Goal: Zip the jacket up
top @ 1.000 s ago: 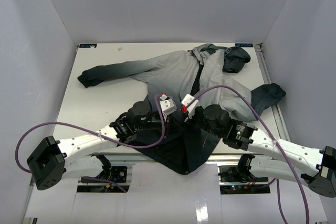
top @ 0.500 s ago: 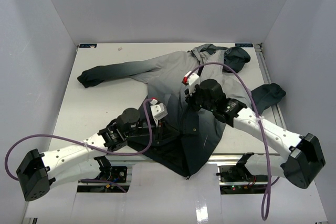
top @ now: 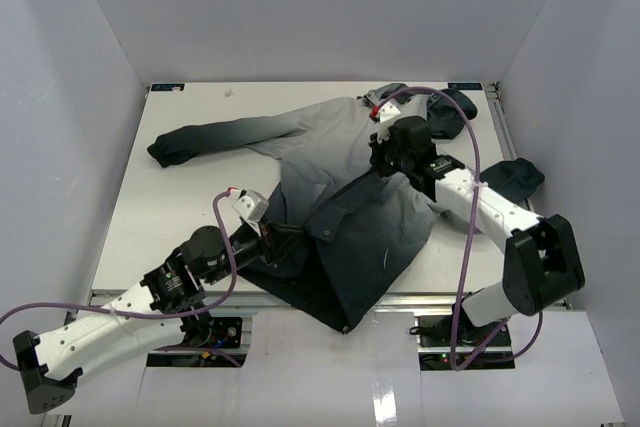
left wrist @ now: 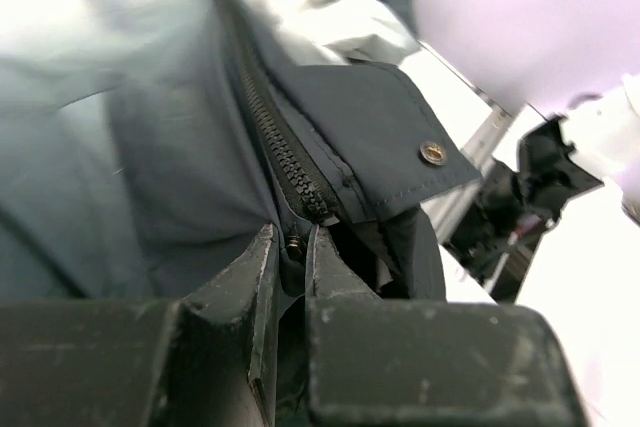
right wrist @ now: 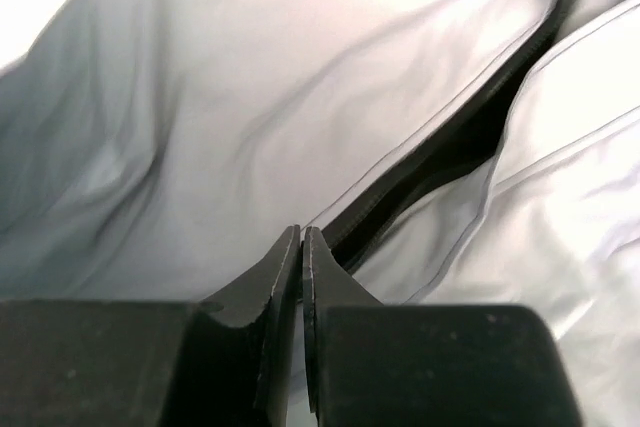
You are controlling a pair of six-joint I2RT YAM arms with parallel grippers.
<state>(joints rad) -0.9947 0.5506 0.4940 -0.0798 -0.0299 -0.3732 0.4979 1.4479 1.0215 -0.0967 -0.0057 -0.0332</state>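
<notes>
The jacket point(top: 320, 137) lies spread on the table, light grey at the chest and dark at the hem. My left gripper point(top: 283, 235) is shut on the hem at the bottom of the zipper point(left wrist: 280, 137). In the left wrist view its tips point(left wrist: 293, 237) pinch dark fabric, and closed zipper teeth run up from them. My right gripper point(top: 378, 163) is at the chest, below the hood. In the right wrist view it point(right wrist: 301, 232) is shut at the zipper line, and the dark unzipped gap point(right wrist: 450, 137) opens beyond the tips. The pull itself is hidden.
The hood point(top: 450, 112) lies at the back right. One sleeve point(top: 170, 147) reaches left and the other cuff point(top: 515, 177) lies at the right edge. The dark hem point(top: 340, 312) hangs over the near table edge. White walls stand on three sides. A snap button point(left wrist: 432, 153) shows on the flap.
My right gripper has travelled from the hem up the zipper line to the chest, and the front has closed behind it. My left gripper has pulled back left with the hem.
</notes>
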